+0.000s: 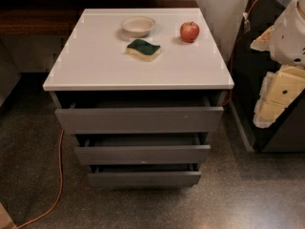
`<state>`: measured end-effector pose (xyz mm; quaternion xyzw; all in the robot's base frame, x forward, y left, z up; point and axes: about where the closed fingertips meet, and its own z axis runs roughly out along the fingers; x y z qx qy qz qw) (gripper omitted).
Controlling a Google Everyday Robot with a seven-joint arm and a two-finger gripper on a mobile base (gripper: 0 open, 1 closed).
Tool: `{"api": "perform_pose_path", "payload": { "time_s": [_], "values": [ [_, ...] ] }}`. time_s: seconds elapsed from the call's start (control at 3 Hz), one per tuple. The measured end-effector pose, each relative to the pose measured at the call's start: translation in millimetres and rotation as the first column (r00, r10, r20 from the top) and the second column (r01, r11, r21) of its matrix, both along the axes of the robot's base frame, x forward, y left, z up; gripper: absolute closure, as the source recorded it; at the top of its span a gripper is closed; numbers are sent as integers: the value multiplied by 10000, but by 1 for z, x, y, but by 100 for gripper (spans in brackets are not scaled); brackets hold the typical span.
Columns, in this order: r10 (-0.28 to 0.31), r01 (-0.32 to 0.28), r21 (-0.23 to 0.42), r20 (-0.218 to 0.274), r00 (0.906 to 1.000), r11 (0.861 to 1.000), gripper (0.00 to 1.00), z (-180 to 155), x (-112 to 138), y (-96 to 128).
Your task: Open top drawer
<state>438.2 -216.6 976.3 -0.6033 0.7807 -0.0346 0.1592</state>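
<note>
The top drawer (138, 119) is the widest grey front of three in a small cabinet with a white top (95, 61). Its front is plain and handleless, and a dark gap shows between it and the cabinet top. My gripper (275, 98) is at the right edge of the view, pale yellow and white. It hangs to the right of the cabinet, well higher than the top drawer and well apart from it. It holds nothing that I can see.
On the cabinet top lie a white bowl (138, 26), a green and yellow sponge (143, 49) and a red apple (189, 31). Two narrower grey drawers (142, 154) sit below. An orange cable (59, 175) runs on the floor at left. A dark cabinet (248, 80) stands at right.
</note>
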Motion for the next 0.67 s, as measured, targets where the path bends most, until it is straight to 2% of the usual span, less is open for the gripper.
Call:
{"api": "perform_pose_path", "payload": {
  "time_s": [0.33,0.67],
  "values": [
    [0,0,1,2,10000,10000,0,0,0,0],
    [123,-115,592,-134,9998,9982,0,-20,2,2]
  ]
}}
